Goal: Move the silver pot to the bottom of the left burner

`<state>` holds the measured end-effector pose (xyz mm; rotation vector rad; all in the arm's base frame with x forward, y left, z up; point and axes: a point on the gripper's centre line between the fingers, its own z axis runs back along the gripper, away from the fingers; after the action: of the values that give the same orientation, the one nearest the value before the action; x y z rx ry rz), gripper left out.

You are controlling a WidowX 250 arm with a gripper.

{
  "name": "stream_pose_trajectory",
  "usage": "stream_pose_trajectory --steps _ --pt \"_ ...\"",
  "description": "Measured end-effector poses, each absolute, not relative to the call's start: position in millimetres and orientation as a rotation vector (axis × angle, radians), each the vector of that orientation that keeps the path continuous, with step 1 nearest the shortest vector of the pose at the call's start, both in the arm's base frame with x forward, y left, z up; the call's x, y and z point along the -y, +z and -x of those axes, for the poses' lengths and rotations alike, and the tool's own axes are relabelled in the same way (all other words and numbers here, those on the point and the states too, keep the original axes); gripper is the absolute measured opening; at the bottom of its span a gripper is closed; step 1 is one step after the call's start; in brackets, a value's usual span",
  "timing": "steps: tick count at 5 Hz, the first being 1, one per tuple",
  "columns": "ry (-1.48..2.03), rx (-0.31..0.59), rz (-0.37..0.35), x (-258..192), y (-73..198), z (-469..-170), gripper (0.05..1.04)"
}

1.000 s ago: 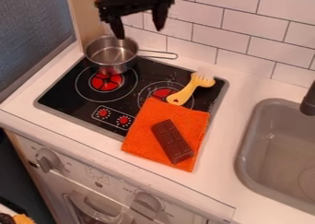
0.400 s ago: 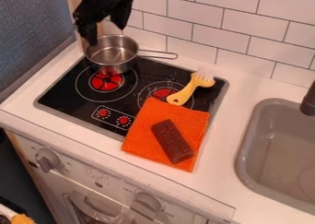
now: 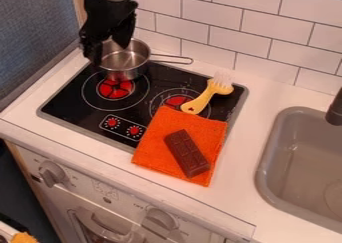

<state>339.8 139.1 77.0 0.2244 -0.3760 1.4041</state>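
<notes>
- Because the silver saucepan (image 3: 125,67) sits across the back edge of the left burner (image 3: 115,90), it seems to need a shift forward, towards the bottom of that ring, to satisfy the task.
- From the upper left of the camera view, one black robot arm (image 3: 110,9) hangs down, its gripper (image 3: 109,54) at the pan's left side, probably placed there to pinch the wall.
- Its two fingers stand wide apart: one beside the pan's outer left side, the other over its mouth. Whether either touches metal, I cannot tell. The grasp looks close but unmade.
- One long handle (image 3: 192,61) points right, towards the tiled wall, away from the fingers, which likely leaves them room.
- Two burners are marked on one black cooktop (image 3: 70,104); the right burner (image 3: 176,101) is partly covered. Two red control marks (image 3: 111,122) lie in front of the left one.
- One yellow brush (image 3: 199,101) reaches across the right burner, near one orange cloth (image 3: 155,144), which carries one chocolate bar (image 3: 188,154). All three lie to the right, so a straight forward slide should probably miss them.
- One grey sink (image 3: 300,159) is at far right.
</notes>
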Motion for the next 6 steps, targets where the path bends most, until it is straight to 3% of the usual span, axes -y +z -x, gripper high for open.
stream_pose_trajectory --steps 2,5,6 --pt "1.506 0.258 -0.176 -159 48 -340 1.001" --pt "1.563 0.246 -0.124 -159 17 -352 1.001" --pt "1.526 0.273 -0.132 -158 15 -362 0.928"
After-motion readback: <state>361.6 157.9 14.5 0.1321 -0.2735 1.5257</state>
